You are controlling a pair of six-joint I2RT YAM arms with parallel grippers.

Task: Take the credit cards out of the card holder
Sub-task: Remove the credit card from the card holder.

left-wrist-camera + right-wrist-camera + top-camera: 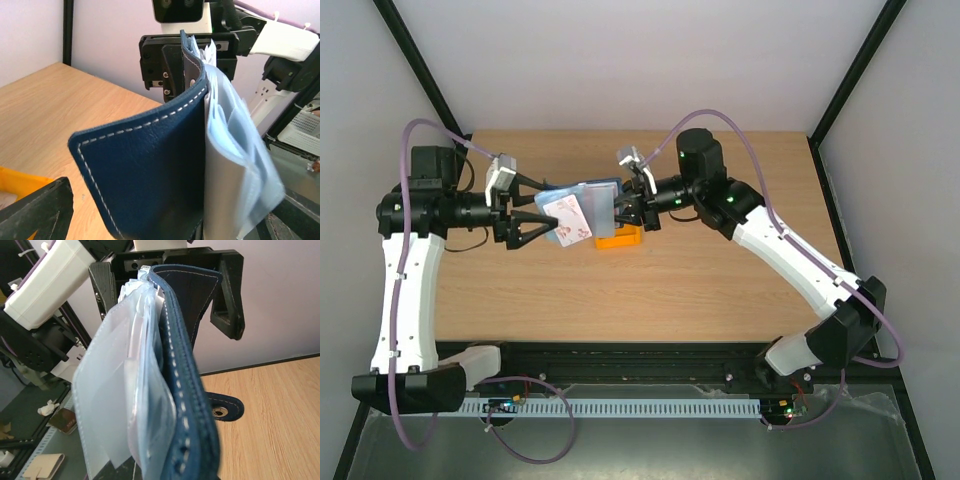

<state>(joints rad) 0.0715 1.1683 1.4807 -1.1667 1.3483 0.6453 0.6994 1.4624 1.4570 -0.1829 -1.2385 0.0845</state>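
Note:
The navy card holder hangs open in the air between my two grippers, above the table. Its clear plastic sleeves fan out and hold pale cards; a white card with red spots shows in the top view. My right gripper is shut on the holder's right edge, and it shows in the left wrist view. My left gripper is open, with its fingers spread wide on either side of the holder's left end and not touching it. The snap tab sticks out sideways.
An orange plastic bin sits on the wooden table right below the holder. A black frame and pale walls stand around the table. A white perforated rail runs along the near edge.

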